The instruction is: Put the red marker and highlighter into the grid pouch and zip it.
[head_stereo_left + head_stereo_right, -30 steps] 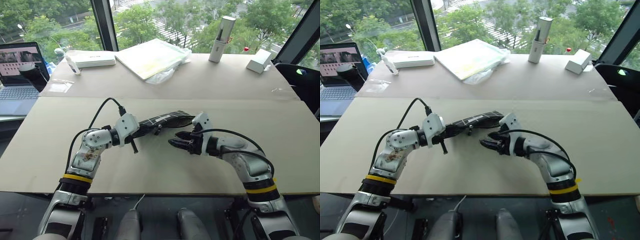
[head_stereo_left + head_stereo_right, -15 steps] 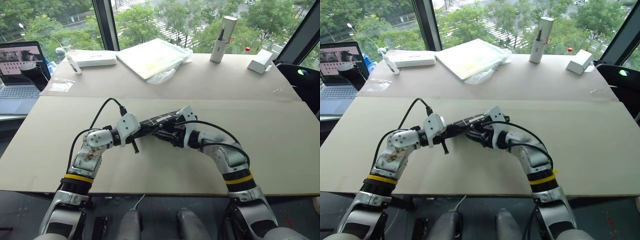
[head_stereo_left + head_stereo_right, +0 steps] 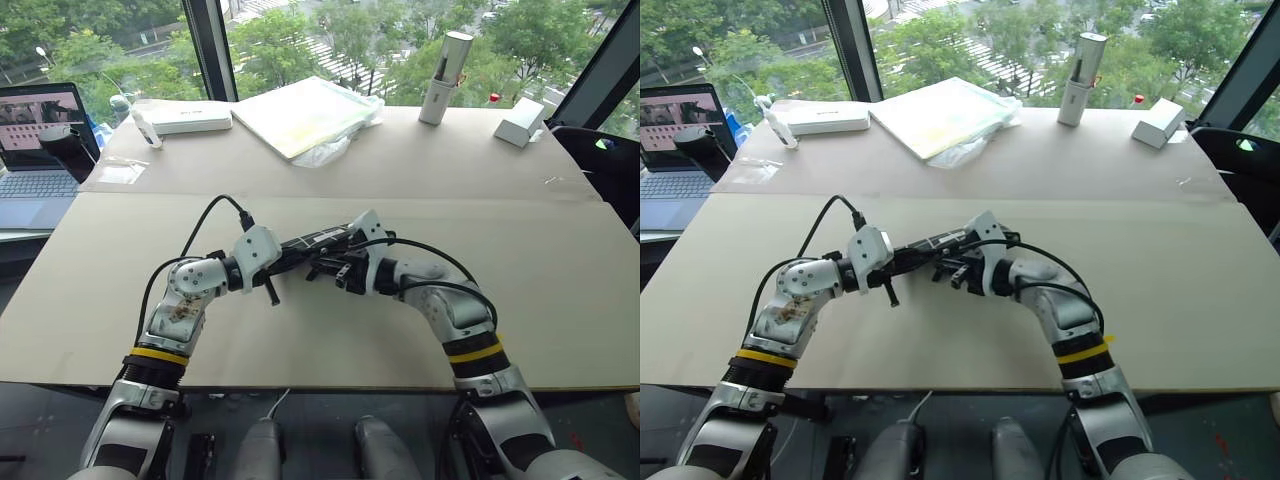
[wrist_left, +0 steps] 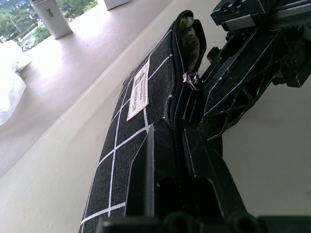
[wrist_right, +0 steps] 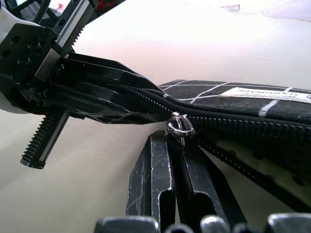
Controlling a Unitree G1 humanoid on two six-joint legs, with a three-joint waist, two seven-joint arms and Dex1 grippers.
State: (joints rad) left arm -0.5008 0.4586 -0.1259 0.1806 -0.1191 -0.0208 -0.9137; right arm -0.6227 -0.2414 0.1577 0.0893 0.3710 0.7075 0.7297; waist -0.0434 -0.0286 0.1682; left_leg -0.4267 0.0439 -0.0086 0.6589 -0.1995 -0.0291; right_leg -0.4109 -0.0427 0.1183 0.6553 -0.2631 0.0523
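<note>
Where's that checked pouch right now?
The pouch is held above the table's middle, between the left gripper and right gripper.

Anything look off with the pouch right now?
Nothing damaged or spilled. The pouch is held off the table by the left pincer, its zipper partly open at the far end; the right pincer is shut at the zipper pull.

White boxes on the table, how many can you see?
2. One long flat white box lies at the far left of the table, near the laptop; one small white box sits at the far right edge. Others may be hidden.
</note>
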